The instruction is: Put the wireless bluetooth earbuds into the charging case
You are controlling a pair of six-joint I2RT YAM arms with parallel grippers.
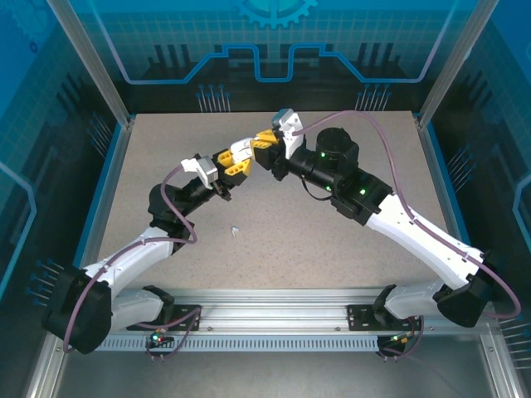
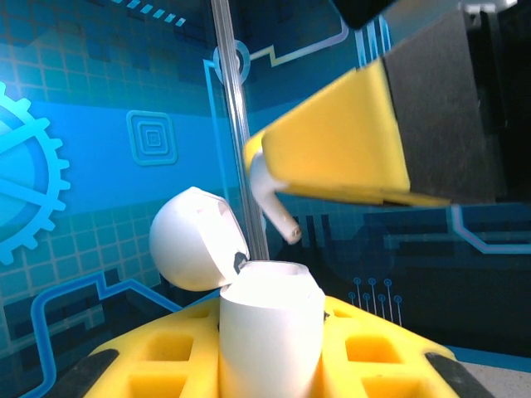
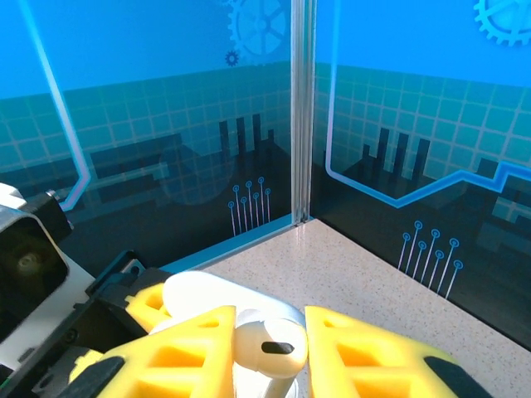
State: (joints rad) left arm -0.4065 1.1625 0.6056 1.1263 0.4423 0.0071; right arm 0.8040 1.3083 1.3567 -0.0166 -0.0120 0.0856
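My left fingers [image 2: 166, 352] are closed narrow on the charging case [image 2: 270, 340], gripping its white body from both sides and holding it upright; its lid [image 2: 197, 239] is swung open and tipped back to the left; the mouth of the case faces up. My right fingers [image 3: 187, 348] are pinched on one white earbud [image 3: 270, 344], its rounded head clamped between the yellow pads. From the left wrist, the earbud [image 2: 270, 195] pokes out under my right fingers [image 2: 332, 141] with its stem slanting down, just above the open mouth of the case and not touching it. From above, both pairs of fingers meet over the far middle of the counter [image 1: 332, 249], left fingers [image 1: 235, 162] and right fingers [image 1: 267, 139] close together; nearer the arms' bases a tiny white piece [image 1: 236, 230] lies on the counter, too small to name.
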